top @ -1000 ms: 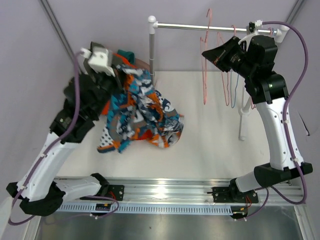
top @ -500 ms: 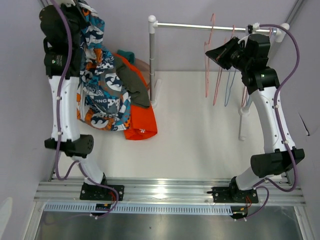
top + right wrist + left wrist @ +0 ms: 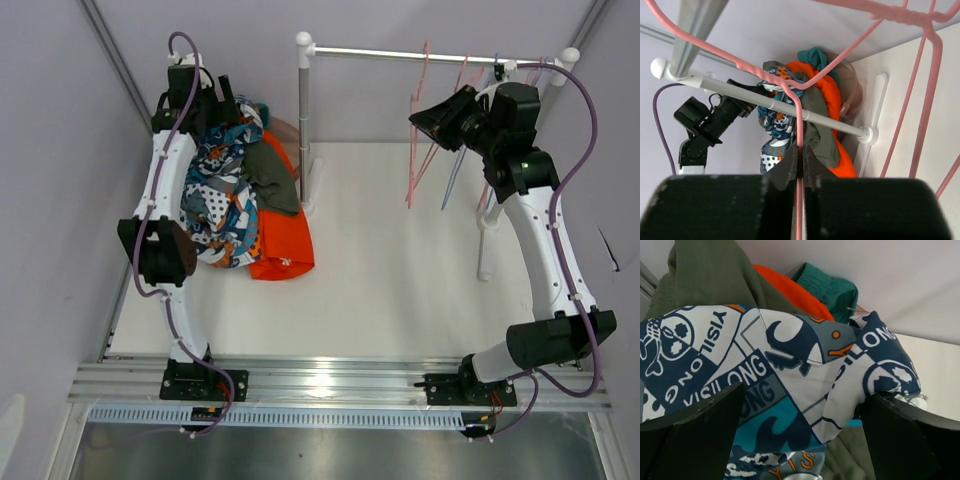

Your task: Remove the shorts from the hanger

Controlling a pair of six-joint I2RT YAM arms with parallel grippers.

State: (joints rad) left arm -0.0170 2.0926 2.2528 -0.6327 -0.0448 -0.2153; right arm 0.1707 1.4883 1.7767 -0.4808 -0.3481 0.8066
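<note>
With the printed shorts (image 3: 222,195) dropped atop the other shorts (image 3: 280,245) at upper left, the left gripper (image 3: 804,392) hovers wide open and empty, the right gripper (image 3: 799,165) pinches a pink hanger (image 3: 799,115), and next probably comes retreating.

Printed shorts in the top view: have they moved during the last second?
Yes. The printed shorts lay spread rightward past the rack post; now they are bunched left of it.
</note>
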